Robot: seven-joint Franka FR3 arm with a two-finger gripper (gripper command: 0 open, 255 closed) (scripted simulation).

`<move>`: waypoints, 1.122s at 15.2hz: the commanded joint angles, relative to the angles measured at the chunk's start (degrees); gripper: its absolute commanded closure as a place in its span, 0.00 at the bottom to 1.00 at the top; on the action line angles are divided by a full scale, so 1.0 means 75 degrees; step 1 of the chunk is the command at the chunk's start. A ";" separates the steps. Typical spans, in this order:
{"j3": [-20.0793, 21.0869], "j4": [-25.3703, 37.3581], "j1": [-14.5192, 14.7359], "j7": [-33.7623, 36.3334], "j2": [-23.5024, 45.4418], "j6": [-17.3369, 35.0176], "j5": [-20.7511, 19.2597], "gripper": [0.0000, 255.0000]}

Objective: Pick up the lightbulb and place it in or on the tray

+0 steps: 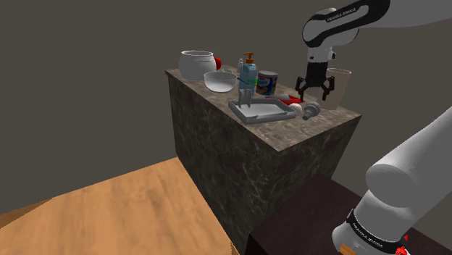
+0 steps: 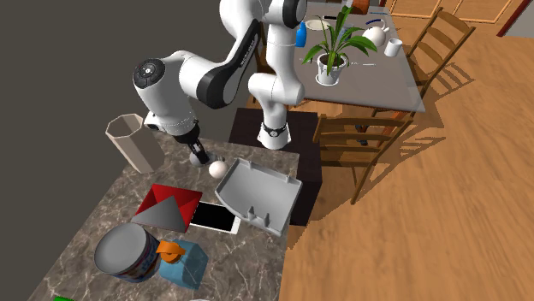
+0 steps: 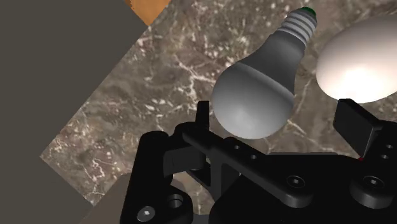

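Pincer [image 1: 316, 87], spread wide in the shoulder view, hangs over the lightbulb [image 1: 312, 110] lying at the counter's [image 1: 339, 120] right corner, near the tray [image 1: 261, 110]. In the second exterior view it hangs beside the tray. In the wrist view the lightbulb lies on the counter between the parted fingers [image 3: 355, 122], unclasped.

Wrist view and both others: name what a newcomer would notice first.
The grey lightbulb draws the eye first. It lies on the marbled counter, seen between the fingers of the open black hand, which do not clasp it. In the second exterior view the white arm bends over that counter, and the grey tray sits just beside the bulb.
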 commanded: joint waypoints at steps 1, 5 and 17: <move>-0.0070 0.0054 -0.0154 0.0734 0.0193 0.0060 0.0125 0.00; -0.0093 -0.0365 -0.0167 0.0743 0.0183 0.0469 0.0105 0.00; -0.0107 -0.0621 -0.0177 0.0747 0.0190 0.0733 0.0093 1.00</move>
